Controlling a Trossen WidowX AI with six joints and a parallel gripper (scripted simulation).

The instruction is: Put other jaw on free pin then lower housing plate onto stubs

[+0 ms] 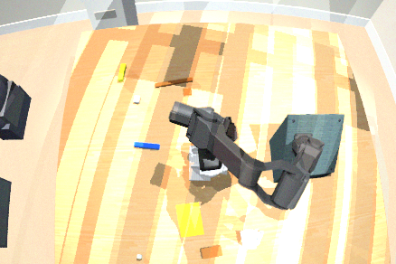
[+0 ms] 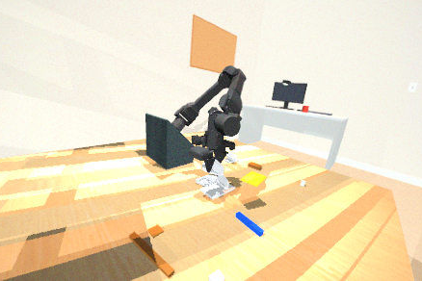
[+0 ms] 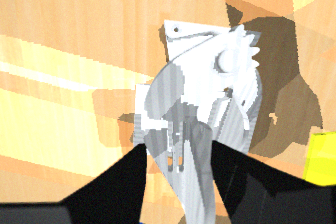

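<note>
My gripper (image 3: 177, 149) (image 2: 211, 166) points down and is shut on a white gear-toothed jaw (image 3: 200, 80) (image 2: 217, 167). The teeth of the held jaw are at its far end, beside a round boss, at the upper right of the wrist view. The white base (image 1: 199, 174) (image 2: 219, 192) (image 3: 139, 105) lies on the table under the gripper. The other jaw (image 2: 206, 181) lies low on the base. The held jaw hides most of the base in the wrist view, so pins and tooth contact cannot be made out. A separate white part (image 1: 250, 238) (image 2: 231, 158), probably the housing plate, lies apart.
A yellow sheet (image 1: 190, 220) (image 2: 253, 178) (image 3: 327, 157) lies near the base. A blue bar (image 1: 146, 146) (image 2: 250, 223), an orange block (image 1: 211, 251) and an orange strip (image 1: 174, 82) lie around it. A dark angled box (image 1: 326, 140) (image 2: 165, 144) stands by the arm's foot.
</note>
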